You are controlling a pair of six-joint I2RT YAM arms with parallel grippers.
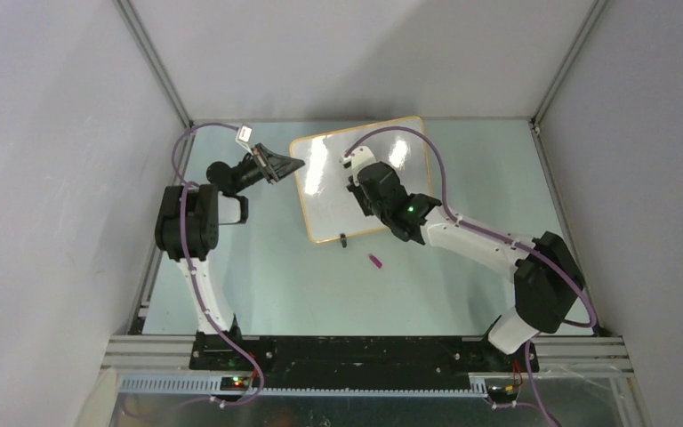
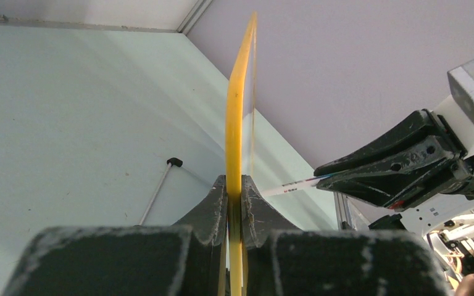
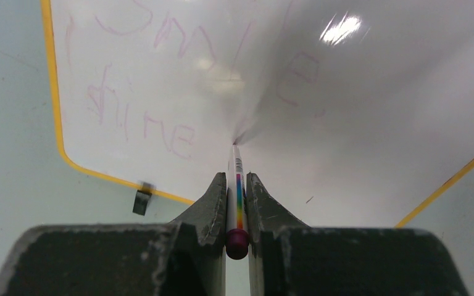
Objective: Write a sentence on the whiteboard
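Observation:
The whiteboard (image 1: 325, 191) with its orange-yellow frame lies tilted at the table's far middle. My left gripper (image 1: 295, 165) is shut on its left frame edge. In the left wrist view the yellow edge (image 2: 234, 111) runs up from between my fingers (image 2: 235, 188). My right gripper (image 1: 356, 182) is over the board, shut on a white marker with a rainbow stripe (image 3: 237, 185). The marker's tip touches the white surface (image 3: 358, 123). Faint pink writing (image 3: 160, 123) shows to the left of the tip. The right gripper (image 2: 321, 172) and the marker (image 2: 293, 185) also show in the left wrist view.
A small pink-purple cap (image 1: 376, 261) lies on the table just in front of the board. A black clip foot (image 1: 343, 238) sits on the board's near edge, and also shows in the right wrist view (image 3: 141, 200). Grey walls close in the table on three sides.

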